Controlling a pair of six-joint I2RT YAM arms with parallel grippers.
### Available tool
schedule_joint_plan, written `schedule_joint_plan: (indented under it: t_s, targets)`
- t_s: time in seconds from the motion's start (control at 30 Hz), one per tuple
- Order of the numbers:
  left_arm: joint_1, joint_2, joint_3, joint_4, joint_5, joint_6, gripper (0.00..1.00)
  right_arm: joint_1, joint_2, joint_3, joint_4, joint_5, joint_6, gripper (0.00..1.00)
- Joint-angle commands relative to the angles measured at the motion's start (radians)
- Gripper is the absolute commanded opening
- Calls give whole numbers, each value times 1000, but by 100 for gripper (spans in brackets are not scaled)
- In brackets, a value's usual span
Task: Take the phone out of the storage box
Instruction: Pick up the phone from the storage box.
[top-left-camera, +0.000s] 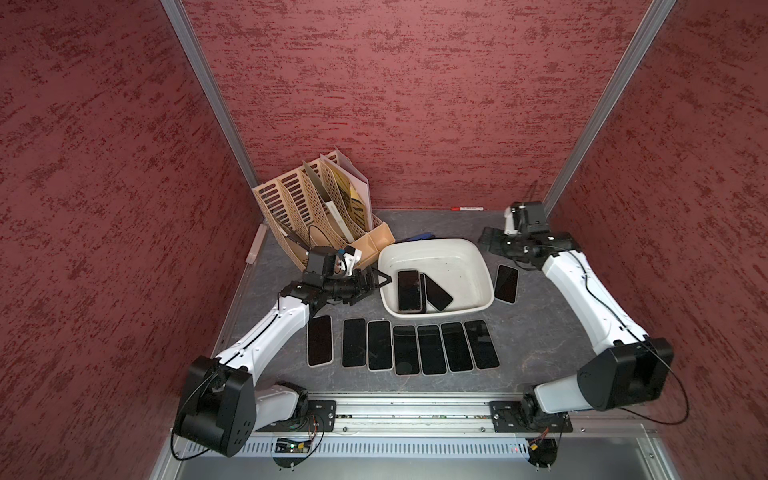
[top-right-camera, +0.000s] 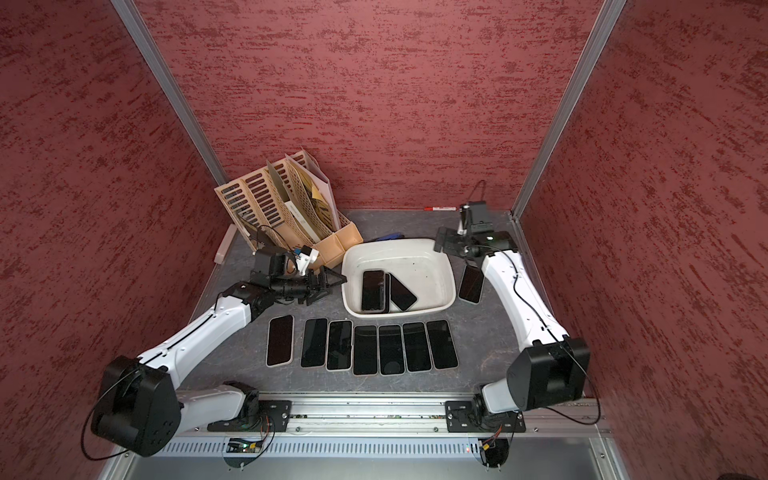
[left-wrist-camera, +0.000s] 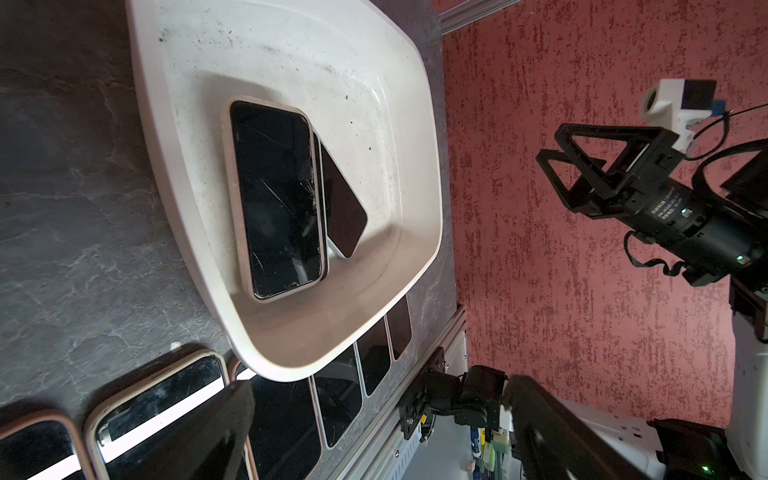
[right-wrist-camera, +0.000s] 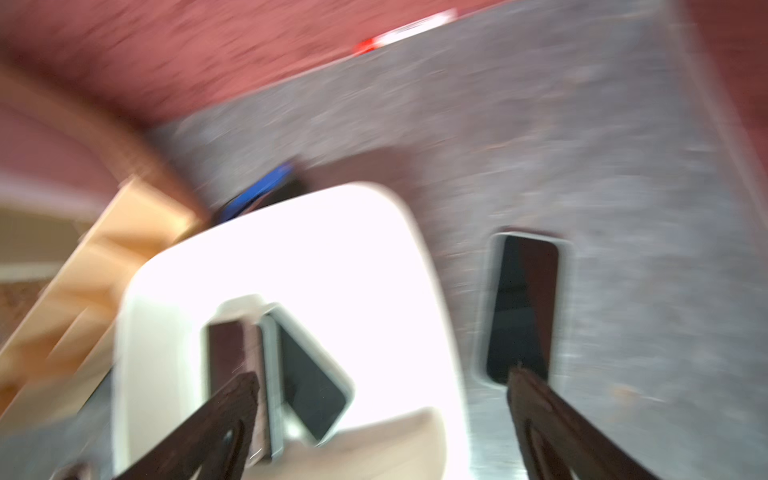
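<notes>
Over the tabletop (top-left-camera: 540, 328), in both top views, my left end effector (top-left-camera: 380, 279) stands with jaws spread at the left rim of the storage box (top-left-camera: 453, 266), aimed across it. The pink-cased phone (top-left-camera: 409, 291) lies flat inside, just past that rim, long axis running near to far, crosswise to my reach; a dark phone (top-left-camera: 438, 293) slants out from under its right edge. My right end effector (top-left-camera: 491, 243), spread and empty too, hovers by the far right corner, farther off. From the left wrist, the pink-cased phone (left-wrist-camera: 276, 199) shows a cracked screen facing up. From the right wrist, blurred, my right end effector (right-wrist-camera: 380, 386) holds nothing. I judge the left arm nearer.
</notes>
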Motion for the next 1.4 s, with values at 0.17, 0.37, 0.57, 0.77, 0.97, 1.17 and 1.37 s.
schedule_joint_plan:
  t_s: [0.17,0.37,0.57,0.77,0.97,1.17,1.37]
  targets:
    - [73,-151,-44,-49,-5,9,100,389,310,156,-83,208,203,98]
    - [100,-273,-66,-185,-20,50,100,466,496,254,-103,235,241,98]
    - [124,-345,-84,-270,-21,87,100,475,579,292,-109,230,249,99]
    - [125,-344,-80,-285,-21,95,100,474,634,328,-115,232,249,98]
    - [122,-335,-79,-287,-21,98,100,475,692,369,-137,244,269,99]
    - [119,-329,-71,-308,-27,113,100,477,745,416,-157,254,277,98]
    - [119,-330,-73,-323,-33,122,100,478,790,438,-171,252,283,98]
